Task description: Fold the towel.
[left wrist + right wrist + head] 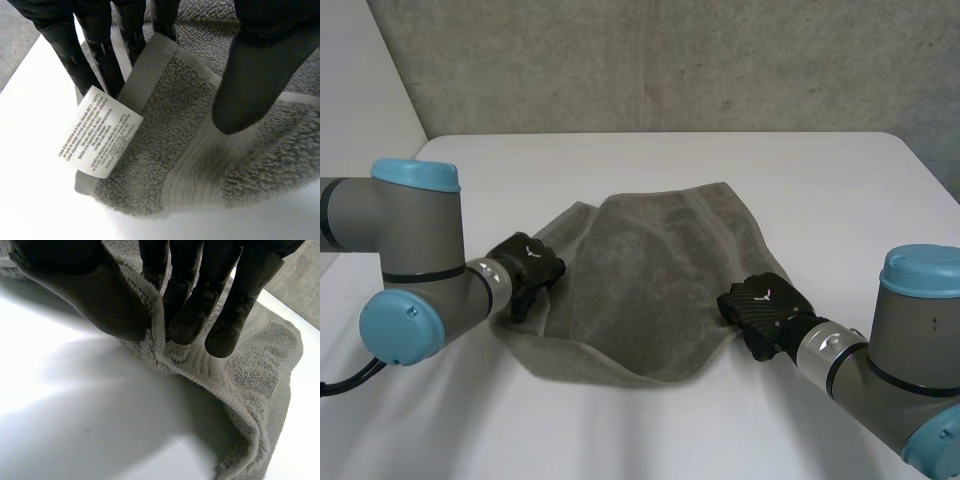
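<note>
White tabletop (650,165), matte in the head view, with rounded far corners and soft bright patches of light on it in both wrist views. Behind its far edge a rough grey concrete wall (670,60) runs across the head view. A plain white panel (355,80) stands at the wall's left end, its slanted edge coming down near the tabletop's far left corner.

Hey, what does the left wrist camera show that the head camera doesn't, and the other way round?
Left wrist view: a white printed label at the towel corner, beside the left hand. Head view: the right hand on the towel's opposite edge, and the wall. Both: the grey towel, the left hand pinching it, the white table.
</note>
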Robot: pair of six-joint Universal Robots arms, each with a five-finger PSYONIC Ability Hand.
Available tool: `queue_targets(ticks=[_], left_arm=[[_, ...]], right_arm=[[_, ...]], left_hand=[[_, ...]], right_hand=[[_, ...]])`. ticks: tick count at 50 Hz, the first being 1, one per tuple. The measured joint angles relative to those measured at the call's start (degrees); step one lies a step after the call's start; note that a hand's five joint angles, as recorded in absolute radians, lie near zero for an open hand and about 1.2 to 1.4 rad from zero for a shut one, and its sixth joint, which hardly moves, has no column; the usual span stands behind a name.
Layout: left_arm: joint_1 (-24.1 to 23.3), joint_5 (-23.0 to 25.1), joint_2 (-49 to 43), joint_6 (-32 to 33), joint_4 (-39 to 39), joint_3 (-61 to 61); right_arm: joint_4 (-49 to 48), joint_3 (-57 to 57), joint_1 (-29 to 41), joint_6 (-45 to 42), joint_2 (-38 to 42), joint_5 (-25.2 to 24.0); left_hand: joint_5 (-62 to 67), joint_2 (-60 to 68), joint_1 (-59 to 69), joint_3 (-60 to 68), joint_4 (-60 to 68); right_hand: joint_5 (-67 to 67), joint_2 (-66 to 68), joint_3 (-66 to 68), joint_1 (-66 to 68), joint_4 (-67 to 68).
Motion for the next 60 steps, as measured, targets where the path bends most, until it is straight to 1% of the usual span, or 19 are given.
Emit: queue_targets(ticks=[3, 14, 18, 26, 28, 29, 30, 31, 39, 45, 49, 52, 55, 56, 58, 60], left_arm=[[0.03, -0.1, 0.0, 0.06, 0.75, 0.06], [0.06, -0.48, -0.64, 0.18, 3.38, -0.08], [0.06, -0.53, -0.83, 0.14, 3.42, -0.39], [-0.1, -0.41, -0.68, 0.11, 3.31, -1.72], [-0.15, -0.38, -0.63, 0.11, 3.3, -1.97], [-0.17, -0.36, -0.62, 0.11, 3.3, -2.01], [-0.18, -0.31, -0.58, 0.11, 3.33, -2.08], [-0.19, -0.29, -0.56, 0.11, 3.34, -2.08], [-0.11, 0.14, 0.9, -0.03, 3.51, -1.8], [0.44, 0.41, 5.89, -1.06, 4.05, -2.26], [0.9, 0.48, 11.64, -3.53, 5.15, -3.55], [1.63, 0.5, 18.11, -7.9, 7.07, -5.57], [2.7, 0.51, 25.37, -14.08, 9.96, -8.42], [2.94, 0.52, 26.87, -15.48, 10.6, -9.05], [3.92, 0.55, 32.17, -20.73, 13.15, -11.89], [4.57, 0.59, 35.28, -23.97, 14.72, -14.05]], right_arm=[[0.01, 0.02, 0.0, 0.0, 0.0, 0.0], [0.02, 0.1, 0.0, 0.0, 0.0, 0.03], [0.02, 0.16, 0.0, -0.03, 0.0, 0.04], [0.07, 0.14, 0.0, -0.04, 0.0, 0.01], [0.1, 0.11, 0.0, -0.03, -0.02, 0.01], [0.11, 0.08, -0.01, -0.02, -0.02, 0.01], [0.14, 0.02, -0.05, -0.01, -0.05, 0.02], [0.15, 0.0, -0.07, -0.01, -0.06, 0.03], [0.44, -0.64, -0.83, 0.14, -1.1, 0.07], [3.15, -2.32, -2.43, 0.41, -5.9, 0.09], [7.41, -4.88, -4.77, 0.91, -11.8, 0.0], [11.4, -7.93, -6.5, 1.64, -17.0, -0.05], [15.38, -12.03, -7.57, 2.65, -21.06, -0.04], [16.31, -13.04, -7.74, 2.86, -21.7, -0.05], [20.24, -16.97, -8.33, 3.41, -23.48, -0.14], [22.73, -19.16, -8.65, 3.54, -24.04, -0.26]], left_hand=[[4.27, 4.47, 4.32, 4.31, 4.22], [5.11, 5.26, 4.86, 5.11, 4.7], [9.44, 9.61, 9.48, 9.56, 9.21], [12.73, 12.57, 12.46, 12.79, 12.05], [19.22, 19.68, 19.39, 19.42, 18.76], [23.76, 23.95, 23.53, 24.65, 24.12], [28.18, 28.53, 25.41, 29.54, 28.95], [28.59, 29.32, 25.41, 30.55, 29.79], [28.7, 29.45, 25.41, 31.85, 30.29], [28.7, 29.46, 25.41, 31.86, 30.29], [28.7, 29.46, 25.41, 31.87, 30.29], [28.7, 29.5, 25.41, 31.88, 30.29], [28.7, 29.51, 25.41, 31.91, 30.29], [28.7, 29.51, 25.41, 31.91, 30.29], [28.7, 29.51, 25.42, 31.94, 30.29], [28.7, 29.51, 25.42, 31.95, 30.29]], right_hand=[[0.0, 0.0, 0.0, 0.0, 0.0], [0.0, 0.0, 0.0, 0.0, 0.0], [0.0, 0.0, 0.0, 0.0, 0.0], [0.0, 0.0, 0.0, 0.0, 0.0], [0.0, 0.0, 0.0, 0.0, 0.0], [0.0, 0.0, 0.0, 0.0, 0.0], [0.0, 0.0, 0.0, 0.0, 0.0], [0.0, 0.0, 0.0, 0.0, 0.0], [0.0, 0.0, 0.0, 0.0, 0.0], [0.0, 0.0, 0.0, 0.0, 0.0], [0.0, 0.0, 0.0, 0.0, 0.0], [0.0, 0.0, 0.0, 0.01, 0.0], [0.0, 0.0, 0.0, 0.01, 0.0], [0.0, 0.0, 0.0, 0.01, 0.0], [0.0, 0.0, 0.0, 0.01, 0.0], [0.0, 0.0, 0.0, 0.01, 0.0]])
